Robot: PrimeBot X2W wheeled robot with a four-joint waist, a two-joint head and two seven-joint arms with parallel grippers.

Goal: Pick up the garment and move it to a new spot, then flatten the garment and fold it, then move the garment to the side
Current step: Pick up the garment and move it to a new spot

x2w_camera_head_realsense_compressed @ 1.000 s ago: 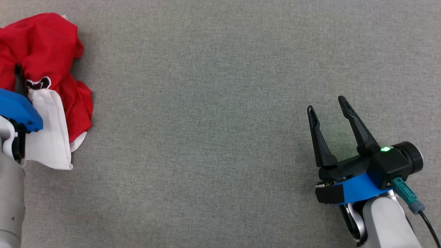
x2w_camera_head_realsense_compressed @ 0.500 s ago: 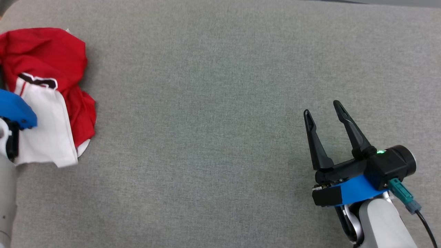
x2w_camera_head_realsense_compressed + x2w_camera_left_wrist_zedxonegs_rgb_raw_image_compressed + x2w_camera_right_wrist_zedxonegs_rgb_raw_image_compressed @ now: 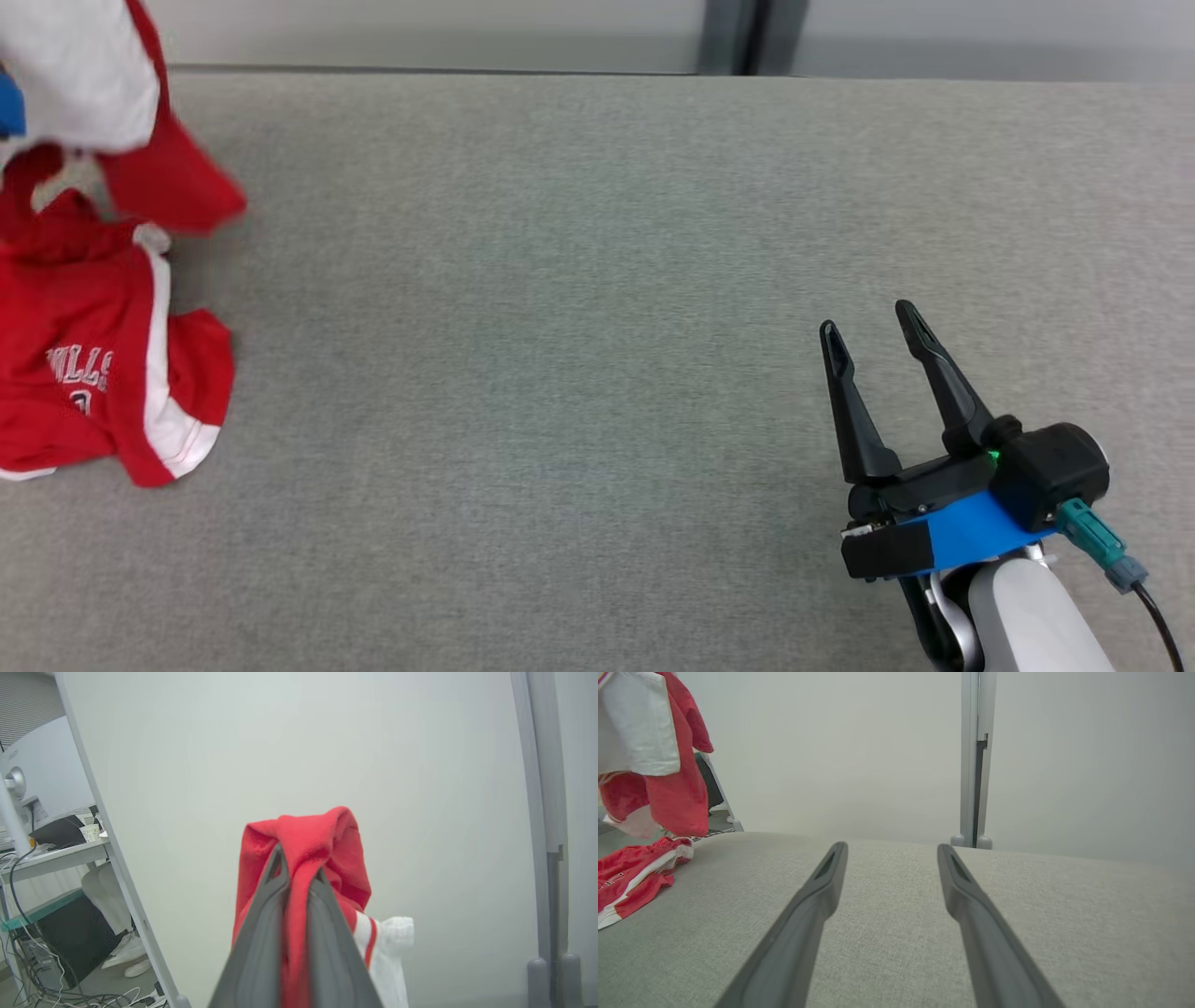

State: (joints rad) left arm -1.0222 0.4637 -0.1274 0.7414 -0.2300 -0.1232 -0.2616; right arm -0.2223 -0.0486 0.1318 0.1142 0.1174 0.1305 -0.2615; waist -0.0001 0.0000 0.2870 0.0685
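We see the left gripper (image 3: 299,862) pinched tight on the red-and-white garment (image 3: 327,833), whose lower part rests on the table (image 3: 560,327). The right gripper (image 3: 868,322) is spread wide, empty and well apart.

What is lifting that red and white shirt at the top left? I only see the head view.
Observer: The left claw. Its wrist view shows both fingers pinched shut on a red fold of the shirt.
Operator: Is all of it in the air?
Observer: No. The right wrist view, from low down, shows the top hanging above the grey surface and the bottom lying on it.
Operator: What is off to the side there?
Observer: The left wrist view shows a shelf and loose cables low down, beside a pale panel.
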